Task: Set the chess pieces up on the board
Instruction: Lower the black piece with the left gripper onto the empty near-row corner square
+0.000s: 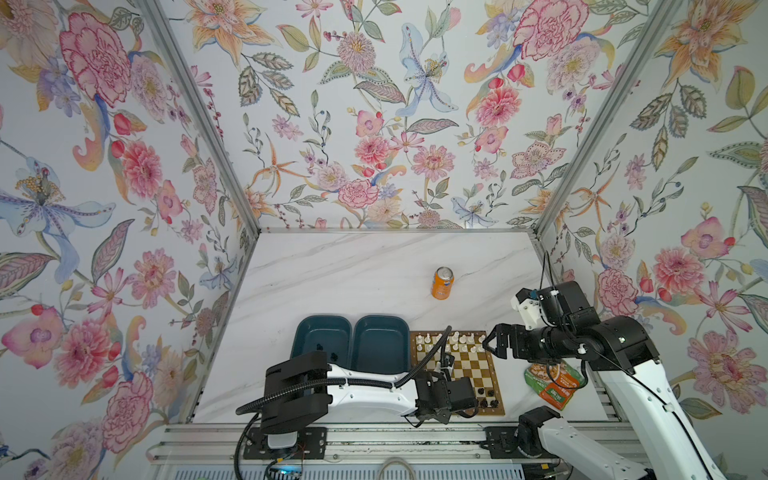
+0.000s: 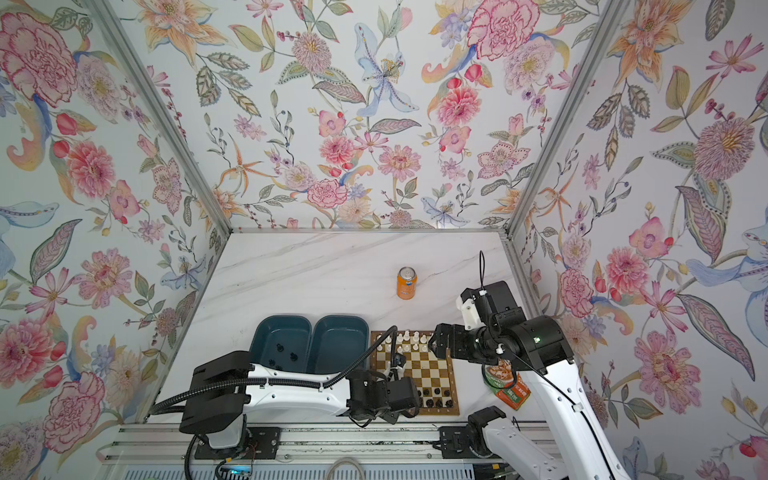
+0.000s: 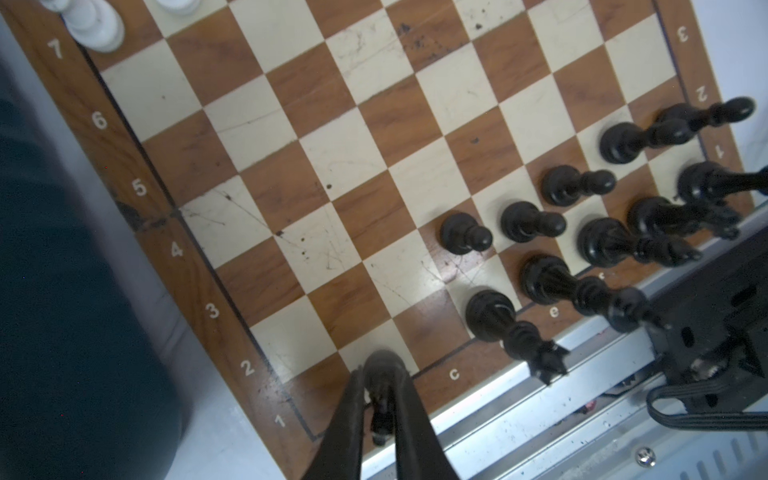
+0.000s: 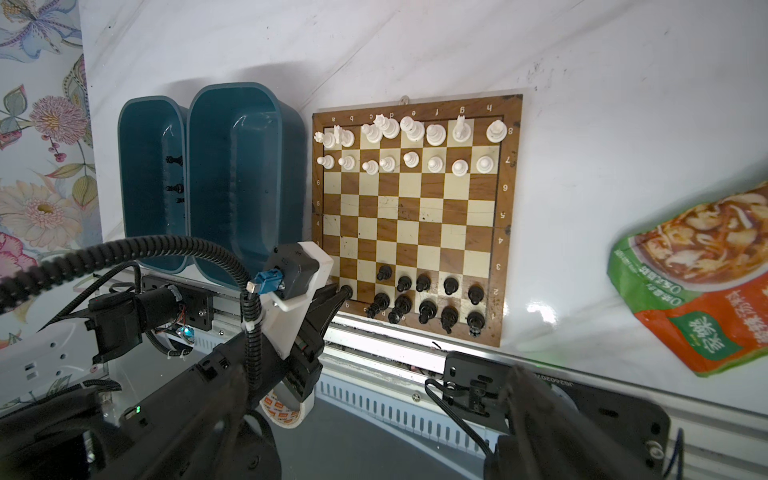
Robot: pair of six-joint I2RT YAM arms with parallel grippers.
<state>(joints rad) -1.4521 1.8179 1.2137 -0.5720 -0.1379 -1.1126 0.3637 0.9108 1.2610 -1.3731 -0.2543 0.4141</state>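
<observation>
Presently the left tool (image 3: 381, 374) sits low at the near corner of the board (image 4: 415, 216). Its two fingers (image 3: 345, 432) flank a black piece (image 3: 380, 401) that stands upright on a pale square of the edge row, beside the corner square. The fingers lie close on either side of it; whether they press on it or have loosened I cannot tell. The piece's long axis is vertical, and the fingers come at it on a slant from the board's near edge. Any exit, as I judge it, calls for the fingers to spread and draw up and back along their own line, not sideways.

On the tool's inner side, one bare square off, stands the next black piece (image 3: 494, 318). The other black ones (image 4: 428, 295) form two short rows beyond it, and the white pieces (image 4: 411, 141) fill both rows far ahead of the tool.

The right tool (image 1: 487, 343) hangs above the far right corner of the board, jaws wide apart, holding nothing.

A few black pieces (image 4: 176, 160) are in the outer teal tray (image 1: 322, 318), which sits on the counter (image 1: 332, 270) on the left tool's outer side, past the second tray (image 1: 380, 318). The left arm is plainly nearer; the right would have to cross the whole board. I judge the black side about two-thirds set.
</observation>
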